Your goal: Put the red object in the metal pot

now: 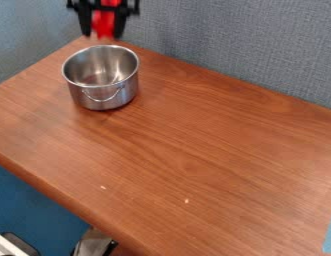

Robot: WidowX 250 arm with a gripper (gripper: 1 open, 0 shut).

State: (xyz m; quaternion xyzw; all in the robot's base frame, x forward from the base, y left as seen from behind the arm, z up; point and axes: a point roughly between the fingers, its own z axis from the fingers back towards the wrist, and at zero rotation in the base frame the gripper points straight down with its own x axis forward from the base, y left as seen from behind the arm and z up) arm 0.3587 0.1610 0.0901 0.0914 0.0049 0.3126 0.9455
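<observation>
tool (101,22) clamped on the red stick (102,20) sits behind the pot (101,76) near the bench's far left corner, so dropping now probably clips the rim or misses

Black hand (101,20) with slim dark fingers, partly cropped

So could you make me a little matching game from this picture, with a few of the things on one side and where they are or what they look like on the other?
Things:
1. metal pot
2. red object
3. end effector
4. table

Descriptions:
A. brown wood grain, bearing the pot
B. black, at the top edge of the picture, up above the pot's far rim
C. shiny silver, standing empty near the table's far left corner
D. bright red, gripped between the black fingers

Pairs: 1-C, 2-D, 3-B, 4-A
</observation>
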